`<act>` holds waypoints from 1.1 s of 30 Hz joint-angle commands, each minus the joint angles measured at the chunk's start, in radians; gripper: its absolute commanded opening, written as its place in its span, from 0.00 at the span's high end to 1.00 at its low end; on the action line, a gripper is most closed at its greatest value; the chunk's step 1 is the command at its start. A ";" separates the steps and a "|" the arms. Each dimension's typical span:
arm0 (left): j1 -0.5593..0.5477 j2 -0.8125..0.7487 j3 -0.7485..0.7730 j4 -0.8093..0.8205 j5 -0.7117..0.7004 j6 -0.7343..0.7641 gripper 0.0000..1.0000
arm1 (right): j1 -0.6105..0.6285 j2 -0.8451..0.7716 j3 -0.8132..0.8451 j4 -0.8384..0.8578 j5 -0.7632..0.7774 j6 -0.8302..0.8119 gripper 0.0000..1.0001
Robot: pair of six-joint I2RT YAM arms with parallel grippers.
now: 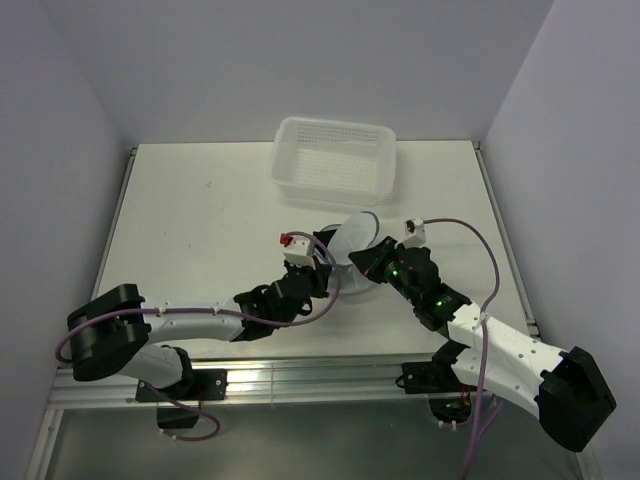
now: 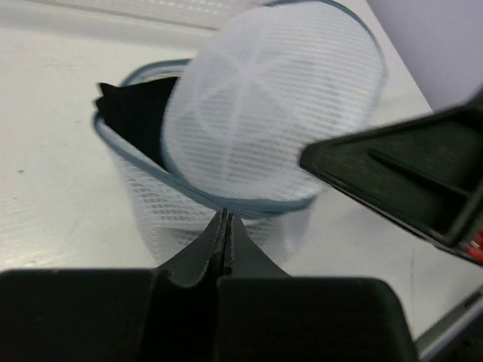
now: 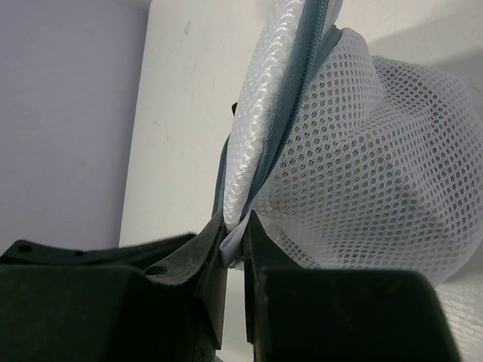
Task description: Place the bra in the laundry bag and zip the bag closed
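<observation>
laundry bag (image 2: pixel 264 113): held up over the table (image 1: pixel 200 220) just in front of the white basket (image 1: pixel 335 160), upper dome tilting open.
bra (image 2: pixel 136 113): lying inside the lower half, showing black through the gap.
left gripper (image 2: pixel 225 220): fingers pressing fully together, tips touching the bag's zipper rim at its near edge.
right gripper (image 3: pixel 235 240): pinching narrowly on the bag's rim where the halves meet.

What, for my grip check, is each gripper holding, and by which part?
Right gripper pinches the round white mesh laundry bag at its zipper rim. Left gripper, shut at that rim: cannot tell.
</observation>
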 commanded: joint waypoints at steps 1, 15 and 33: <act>-0.050 -0.001 0.032 0.088 0.130 0.084 0.96 | 0.000 -0.004 0.045 0.007 0.008 -0.025 1.00; -0.073 0.110 0.150 0.076 0.097 0.080 0.60 | 0.003 -0.035 0.123 -0.102 -0.043 -0.016 1.00; -0.078 0.173 0.233 -0.004 -0.095 0.108 0.65 | 0.007 -0.086 0.102 -0.108 -0.098 0.006 1.00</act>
